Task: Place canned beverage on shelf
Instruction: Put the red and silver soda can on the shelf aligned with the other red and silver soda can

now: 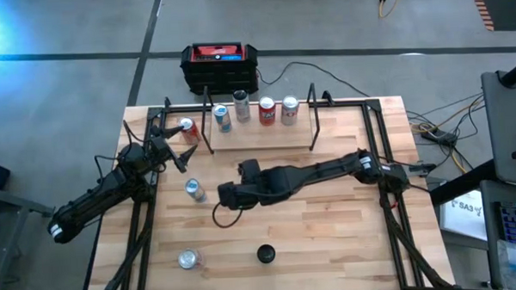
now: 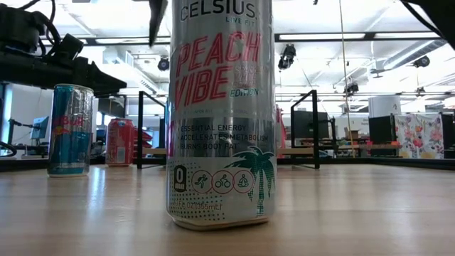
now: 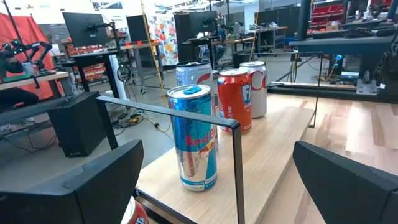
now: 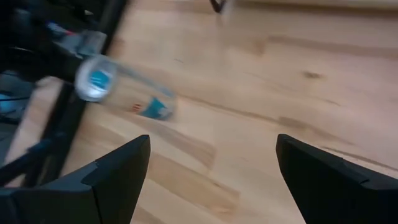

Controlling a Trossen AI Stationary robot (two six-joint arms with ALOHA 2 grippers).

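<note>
Both of your grippers stand wide and empty: left gripper (image 1: 173,138) at upper left beside a red can (image 1: 188,128), right gripper (image 1: 215,196) at centre near a blue can (image 1: 195,191). Shelf (image 1: 262,133), upper centre, carries four cans.

floor (image 1: 84,82): grey concrete, dark seam lines crossing it; blue glare in one corner of the high view
tabletop (image 1: 330,229): light slatted wood on a black frame
box (image 1: 219,67): black and red, on the floor just behind the tabletop's far edge, cable trailing off to one side
cables (image 1: 438,130): loose bundle on the floor beside the tabletop
ceiling (image 2: 341,14): open, white, long strip lights, hanging gear
room: open workshop, black-framed benches (image 3: 87,59), monitors (image 3: 84,28), red storage racks (image 3: 323,15) far back
floral panel (image 2: 419,135): pale, flower print, at the low view's far side
black cabinet (image 3: 78,124): on the floor near the tabletop
</note>
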